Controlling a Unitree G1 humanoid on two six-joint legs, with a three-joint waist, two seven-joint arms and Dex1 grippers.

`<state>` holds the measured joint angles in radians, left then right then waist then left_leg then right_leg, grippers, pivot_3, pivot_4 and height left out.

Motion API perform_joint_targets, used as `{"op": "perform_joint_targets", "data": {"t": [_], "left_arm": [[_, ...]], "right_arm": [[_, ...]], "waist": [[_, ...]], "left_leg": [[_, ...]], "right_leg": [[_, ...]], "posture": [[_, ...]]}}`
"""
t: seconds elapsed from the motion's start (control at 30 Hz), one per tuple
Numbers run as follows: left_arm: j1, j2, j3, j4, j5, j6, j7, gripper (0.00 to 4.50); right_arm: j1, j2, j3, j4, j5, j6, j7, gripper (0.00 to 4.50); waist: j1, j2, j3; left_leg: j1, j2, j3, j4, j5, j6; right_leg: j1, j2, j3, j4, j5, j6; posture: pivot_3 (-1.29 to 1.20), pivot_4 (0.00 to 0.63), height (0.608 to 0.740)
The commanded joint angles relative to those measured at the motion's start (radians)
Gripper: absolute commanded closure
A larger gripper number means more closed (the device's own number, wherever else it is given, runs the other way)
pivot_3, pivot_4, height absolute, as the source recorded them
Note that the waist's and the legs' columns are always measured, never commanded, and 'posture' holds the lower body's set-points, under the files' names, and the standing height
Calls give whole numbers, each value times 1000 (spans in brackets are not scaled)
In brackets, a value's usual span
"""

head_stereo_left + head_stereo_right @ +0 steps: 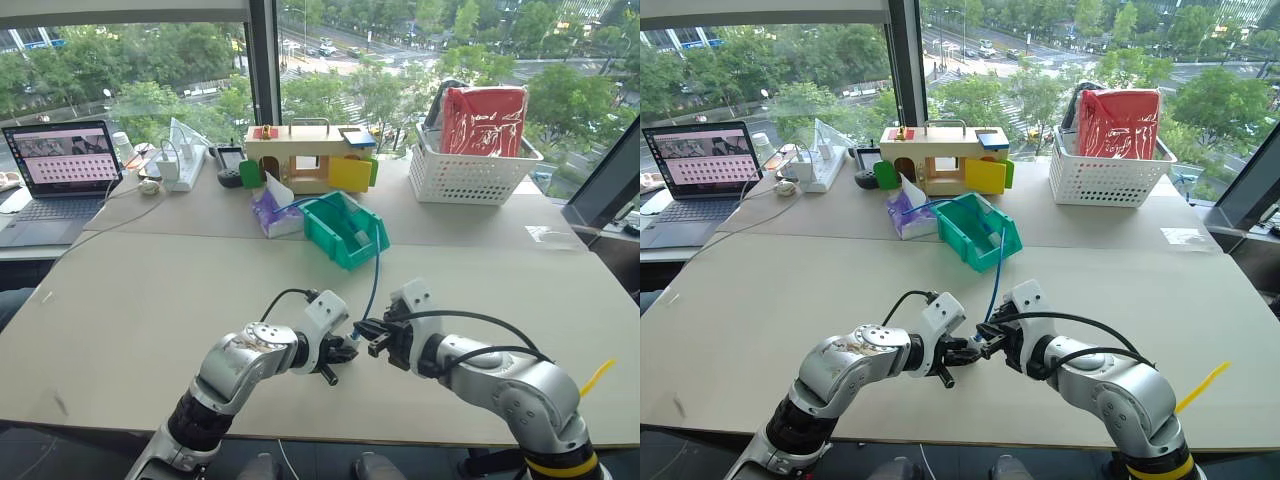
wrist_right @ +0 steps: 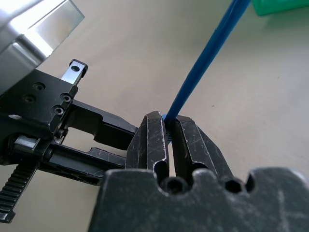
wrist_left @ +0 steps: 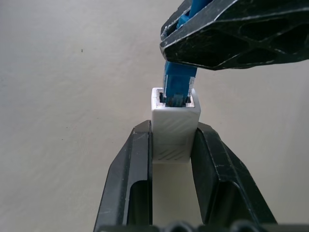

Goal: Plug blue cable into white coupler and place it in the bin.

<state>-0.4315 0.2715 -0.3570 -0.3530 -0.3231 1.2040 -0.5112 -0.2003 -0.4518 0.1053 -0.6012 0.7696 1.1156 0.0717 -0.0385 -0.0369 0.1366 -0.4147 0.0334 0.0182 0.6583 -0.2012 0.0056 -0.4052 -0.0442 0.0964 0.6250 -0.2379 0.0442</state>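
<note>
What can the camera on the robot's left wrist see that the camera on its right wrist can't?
Left wrist camera: the white coupler pinched in the left tool, the cable's plug end sitting in its socket. Right wrist camera: the blue cable running up toward a corner of the teal bin, and the right tool squeezed shut on it. Both: the blue cable, the two tools, and the pale table.

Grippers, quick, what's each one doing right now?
Left gripper: shut on the white coupler.
Right gripper: shut on the blue cable.
</note>
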Motion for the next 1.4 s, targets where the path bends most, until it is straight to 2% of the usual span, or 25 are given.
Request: {"op": "perform_joint_targets", "data": {"t": [0.03,0.23,0.37,0.5,0.57,0.63,0.73,0.83,0.93,0.97,1.03,1.1,1.23,1.33,1.4], "left_arm": [[-20,8,25,-21,-6,-45,1,3879],[-40,15,15,2,1,-62,-5,3879],[-46,9,7,11,5,-72,-2,3879],[-27,1,16,0,-8,-80,-6,3879],[-10,-3,36,-17,-48,-78,-39,2857],[0,-11,50,-21,-67,-78,-43,2240],[3,12,29,-12,-39,-113,-35,1193],[30,48,4,-2,-30,-175,-67,109],[70,75,3,-16,-66,-219,-126,39],[88,96,-5,-28,-73,-248,-159,39],[156,122,45,-62,-137,-295,-233,39],[193,150,70,-79,-167,-333,-280,39],[291,237,133,-75,-196,-395,-351,39],[357,310,162,-70,-199,-417,-383,39],[398,326,194,-79,-211,-440,-384,39]], "right_arm": [[105,27,51,174,-46,83,-2,4500],[85,61,55,236,-43,118,49,4500],[62,35,66,229,-45,143,83,4500],[45,55,-39,203,-9,128,76,4500],[33,60,-115,171,17,123,69,4500],[16,58,-177,137,46,142,67,4500],[-27,41,-276,95,96,181,63,4500],[-161,-8,-431,99,176,220,49,4500],[-284,-73,-480,148,188,237,62,4500],[-337,-104,-469,182,171,227,82,4500],[-515,-171,-361,332,76,139,178,4500],[-615,-195,-280,436,14,73,248,4500],[-827,-164,-10,758,-231,-207,466,4500],[-950,-95,98,1018,-382,-419,568,4500],[-1012,-52,133,1161,-451,-522,618,4500]], "waist": [[-3,-2,-2],[-7,-6,-14],[-6,-7,-16],[-5,-7,-16],[-3,-7,-15],[-1,-8,-14],[-6,-1,-8],[-5,4,-3],[-3,7,2],[-3,6,2],[-11,8,4],[-17,9,7],[-27,7,9],[-29,6,10],[-29,6,10]], "left_leg": [[1,0,0,-1,0,0],[10,0,1,-8,0,0],[15,1,0,-13,0,0],[15,0,0,-14,0,0],[13,0,0,-14,0,0],[8,0,0,-14,0,0],[4,0,0,-14,0,0],[-6,-2,1,-14,0,0],[-10,-3,1,-14,0,0],[-10,-2,0,-14,0,0],[-10,-2,0,-15,0,0],[-10,-2,4,-15,0,0],[-9,-1,3,-15,0,0],[-9,-1,3,-15,0,0],[-9,-1,4,-15,0,0]], "right_leg": [[0,0,0,0,0,0],[4,0,1,0,-3,-4],[5,0,1,0,-5,-7],[5,0,1,0,-5,-7],[4,0,1,0,-5,-7],[0,0,1,0,-5,-7],[-3,-1,2,0,-5,-2],[-13,0,2,2,-3,1],[-18,0,2,3,1,-4],[-18,0,1,3,1,-4],[-18,1,1,2,1,-5],[-18,0,3,2,1,-5],[-19,1,2,3,0,-5],[-18,1,2,3,0,-6],[-19,1,2,3,1,-6]], "posture": [[0,150,740],[0,150,740],[0,150,740],[0,150,740],[0,150,740],[0,150,740],[0,150,740],[0,150,740],[0,150,740],[0,150,740],[0,150,740],[0,150,740],[0,150,740],[0,150,740],[0,150,740]]}}
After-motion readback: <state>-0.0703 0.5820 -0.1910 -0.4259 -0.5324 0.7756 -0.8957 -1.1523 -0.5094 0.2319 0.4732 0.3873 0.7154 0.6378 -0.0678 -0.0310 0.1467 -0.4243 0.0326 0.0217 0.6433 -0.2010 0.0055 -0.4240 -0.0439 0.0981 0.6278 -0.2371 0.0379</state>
